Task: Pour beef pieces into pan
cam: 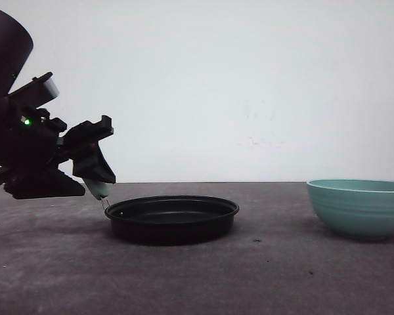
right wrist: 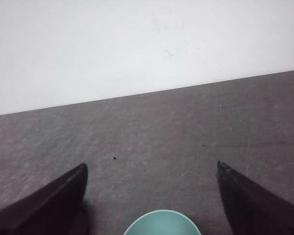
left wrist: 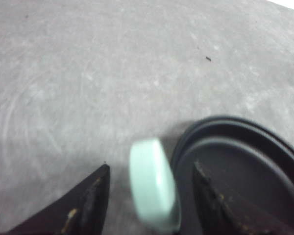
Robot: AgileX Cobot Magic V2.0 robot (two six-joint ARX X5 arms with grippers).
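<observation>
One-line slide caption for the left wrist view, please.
Left hand open astride the pan's mint-green handle, fingers not touching it, black pan on grey table.

Left gripper [cam: 95, 176] apparently at pan [cam: 172, 218] handle [cam: 98, 190].

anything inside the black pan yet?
Nothing visible: the pan interior seen from the left wrist is bare black. Its far side is out of frame, and the front view's rim hides the floor.

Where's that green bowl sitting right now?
In the front view the bowl stands on the table at the far right, well apart from the black pan near the middle.
</observation>
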